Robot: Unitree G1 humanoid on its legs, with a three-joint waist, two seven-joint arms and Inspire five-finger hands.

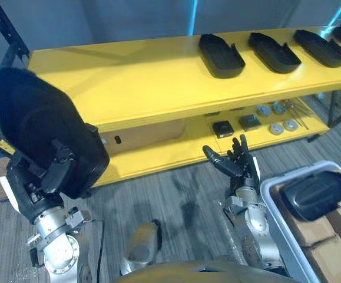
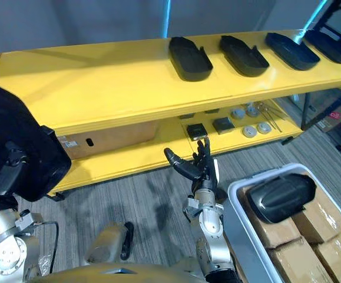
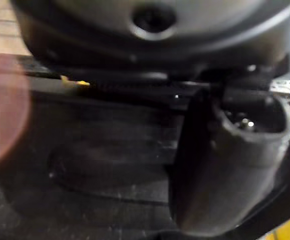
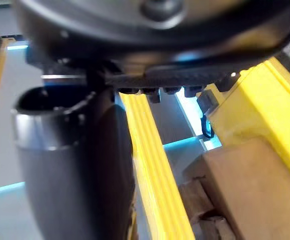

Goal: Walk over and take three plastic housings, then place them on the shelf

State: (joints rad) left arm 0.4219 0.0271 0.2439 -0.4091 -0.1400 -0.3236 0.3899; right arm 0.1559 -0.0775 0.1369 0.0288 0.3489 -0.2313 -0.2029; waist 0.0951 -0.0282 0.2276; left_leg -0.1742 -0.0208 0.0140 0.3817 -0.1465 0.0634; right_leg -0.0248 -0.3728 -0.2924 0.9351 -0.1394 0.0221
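My left hand (image 1: 55, 168) is shut on a large black plastic housing (image 1: 35, 130), held up at the left in front of the yellow shelf (image 1: 135, 82). In the left wrist view the thumb (image 3: 225, 160) lies against the housing's dark surface (image 3: 84, 150). Several more black housings lie in a row on the right part of the top shelf, the nearest one (image 1: 220, 55) at its middle. Another housing (image 1: 313, 193) rests on cardboard boxes in a white bin (image 1: 276, 194) at the lower right. My right hand (image 1: 238, 162) stands open beside the bin, fingers pointing up and holding nothing.
The left half of the top shelf is bare yellow board. The lower shelf (image 1: 158, 156) carries a cardboard box (image 1: 141, 137) and small dark and round grey parts (image 1: 250, 122). Grey carpet lies between me and the shelf.
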